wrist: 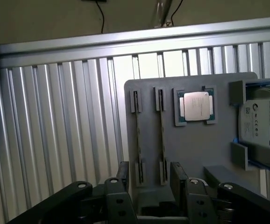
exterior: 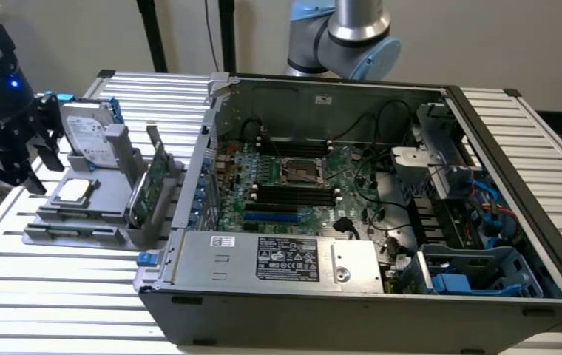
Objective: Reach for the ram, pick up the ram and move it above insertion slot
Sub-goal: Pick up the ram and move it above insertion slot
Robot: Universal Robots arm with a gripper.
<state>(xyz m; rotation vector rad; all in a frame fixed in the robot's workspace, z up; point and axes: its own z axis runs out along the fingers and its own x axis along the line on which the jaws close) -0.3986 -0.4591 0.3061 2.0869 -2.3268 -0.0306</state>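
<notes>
Ram stick [wrist: 162,140]: thin, long and narrow, seen edge-on, standing in a slot of the flat grey plastic holder tray [wrist: 195,154]. A second, similar stick [wrist: 137,140] stands in the parallel slot just beside it.

Hand [wrist: 150,170]: black, two-fingered, poised over the tray with its jaws spread wide and nothing in its grasp. In the wrist view one end of both sticks appears between the fingers.

Square silver-lidded processor chip [wrist: 196,105]: lies flat in a recess of the same tray, beside the sticks.

Silver-grey hard drive with blue tabs [wrist: 263,123]: held at the tray's far side from the sticks.

Ribbed aluminium tabletop [wrist: 55,130]: carries the tray.

Open black computer case [exterior: 360,296]: sits on the tabletop to the exterior view's right of the tray.
</notes>
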